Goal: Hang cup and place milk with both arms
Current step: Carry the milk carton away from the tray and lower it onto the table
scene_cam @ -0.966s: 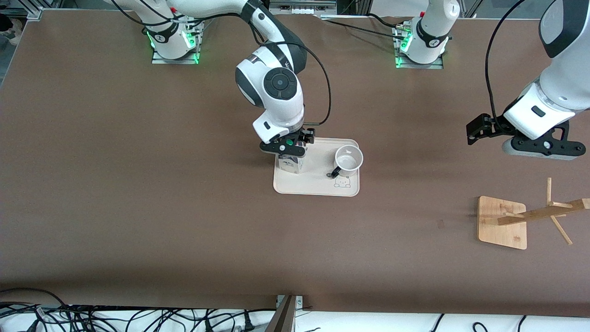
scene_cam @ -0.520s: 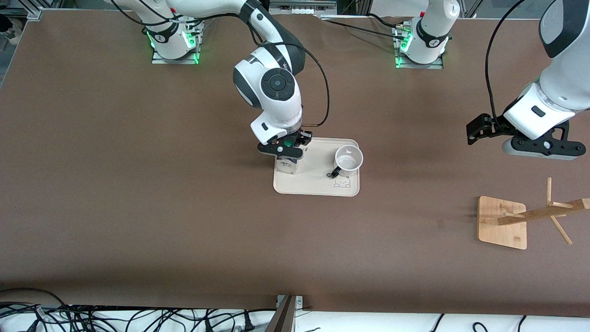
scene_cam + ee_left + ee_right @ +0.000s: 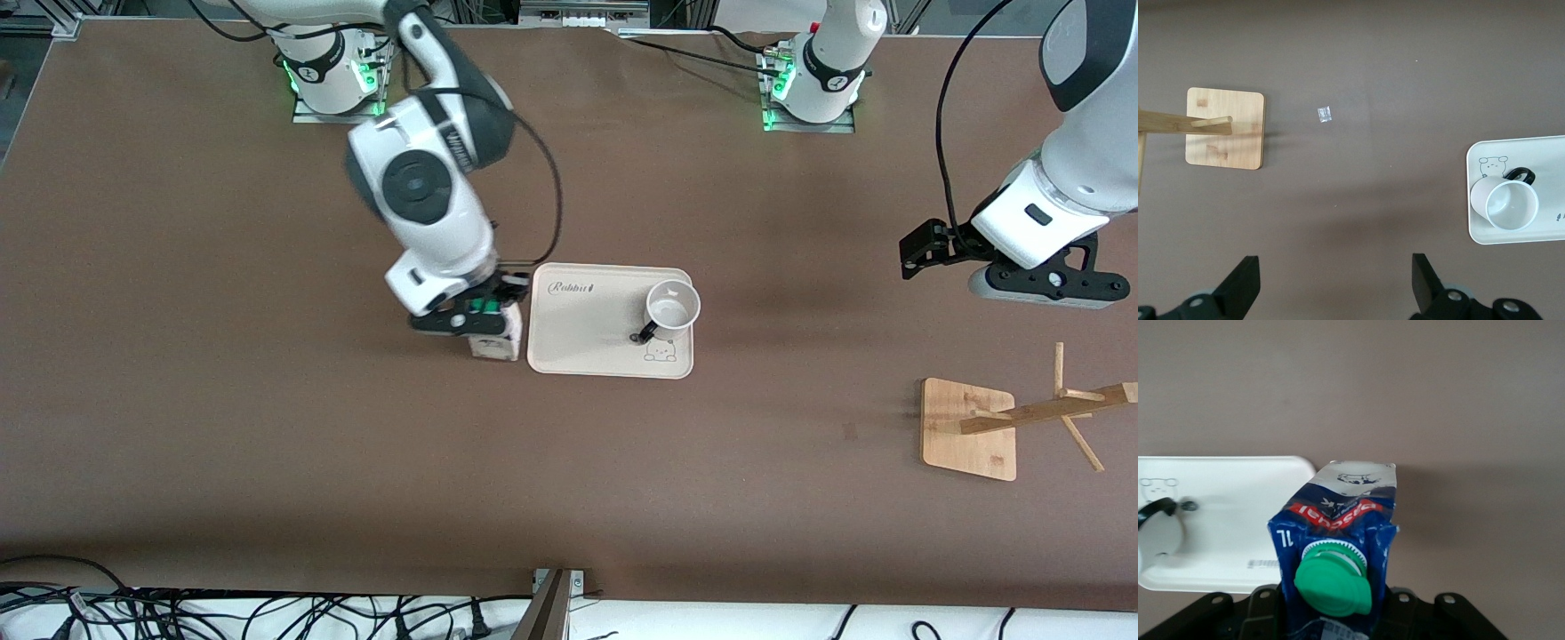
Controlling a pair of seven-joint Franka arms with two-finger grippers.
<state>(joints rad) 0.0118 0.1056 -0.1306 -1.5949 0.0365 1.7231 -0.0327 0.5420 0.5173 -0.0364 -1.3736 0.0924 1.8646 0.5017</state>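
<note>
My right gripper is shut on the milk, a blue and white carton with a green cap. It holds the milk just off the tray's edge, on the side toward the right arm's end of the table. The white cup stands upright on the tray, its black handle pointing toward the front camera. The cup also shows in the left wrist view. My left gripper is open and empty, held high over bare table near the left arm's end.
A wooden cup rack with pegs stands near the left arm's end, nearer the front camera than my left gripper; it also shows in the left wrist view. A small scrap lies on the table beside it.
My right gripper has carried the milk off the tray toward the right arm's end of the table. The cup and the left arm have not moved.
</note>
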